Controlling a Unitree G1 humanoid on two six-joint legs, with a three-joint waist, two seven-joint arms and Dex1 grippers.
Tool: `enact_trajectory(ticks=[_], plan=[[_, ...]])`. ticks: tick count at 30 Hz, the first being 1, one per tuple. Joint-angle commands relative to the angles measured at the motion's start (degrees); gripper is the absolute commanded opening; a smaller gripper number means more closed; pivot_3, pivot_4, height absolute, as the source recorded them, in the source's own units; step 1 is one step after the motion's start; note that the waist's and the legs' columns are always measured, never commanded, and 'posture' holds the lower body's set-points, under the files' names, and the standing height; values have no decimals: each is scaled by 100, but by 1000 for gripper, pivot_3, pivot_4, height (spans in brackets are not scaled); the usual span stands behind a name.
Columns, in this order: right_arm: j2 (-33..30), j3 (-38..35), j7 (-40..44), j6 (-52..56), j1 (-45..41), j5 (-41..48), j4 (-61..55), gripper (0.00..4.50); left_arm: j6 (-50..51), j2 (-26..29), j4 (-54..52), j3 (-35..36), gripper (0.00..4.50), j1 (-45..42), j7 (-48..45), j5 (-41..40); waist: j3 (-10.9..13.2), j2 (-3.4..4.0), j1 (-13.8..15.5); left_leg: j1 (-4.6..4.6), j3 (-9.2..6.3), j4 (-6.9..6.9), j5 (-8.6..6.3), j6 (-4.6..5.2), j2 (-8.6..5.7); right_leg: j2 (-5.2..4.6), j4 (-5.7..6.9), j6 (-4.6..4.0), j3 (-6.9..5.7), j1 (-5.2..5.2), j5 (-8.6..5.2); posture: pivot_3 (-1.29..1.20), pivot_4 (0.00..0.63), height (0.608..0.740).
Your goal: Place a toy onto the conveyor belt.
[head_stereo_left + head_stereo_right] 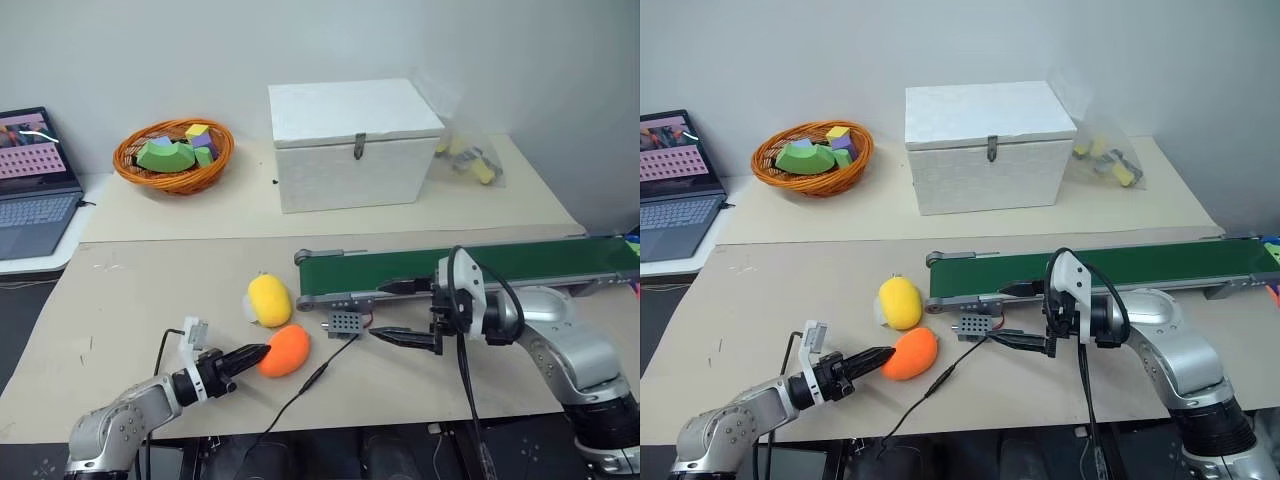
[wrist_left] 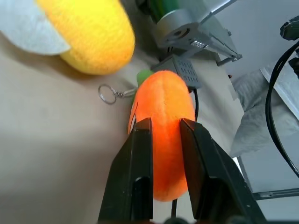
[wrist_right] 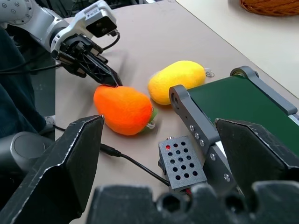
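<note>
Left tool clamped on toy

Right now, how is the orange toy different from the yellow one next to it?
The orange toy is pinched in the left claw; the yellow toy lies free. The orange toy lies nearer the robot; the yellow toy lies closer to the conveyor belt. The yellow toy has a white patch at one end; the orange toy has a bit of green there instead. Both are soft, rounded plush toys, similar in size, resting on the table.

Toy before conveyor belt, beside yellow plush
</note>
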Motion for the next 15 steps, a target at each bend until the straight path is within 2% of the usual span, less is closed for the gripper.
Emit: enact_trajectory(ticks=[1, 9, 12, 15], plan=[[28, -103, 34, -135, -111, 8, -32, 4500, -5, 26, -392, 230, 987, -84, 89, -182, 0, 0, 2, 0, 0, 0, 0, 0, 0, 0, 0, 0, 0, 0, 0, 0, 150, 740], [77, -95, 34, -168, -157, -46, 21, 4500, -41, 56, -486, -59, 987, 14, 68, 77, 0, 0, -1, -1, 0, -1, 0, 0, 0, 1, -1, 1, 0, 0, -1, 0, 150, 740], [60, -111, 34, -177, -132, -67, 20, 4500, -79, 79, -505, -101, 1691, 68, -101, 34, 1, 0, 3, -3, 0, -1, -1, 1, 0, 1, -2, 1, -1, -1, -1, 0, 150, 740], [56, -128, 24, -154, -109, -60, 0, 4500, -133, 62, -446, 1, 2833, 56, -155, 4, 1, 0, 4, -3, 0, -1, -1, 1, 0, 1, -1, 1, -1, -1, -1, 0, 150, 740]])
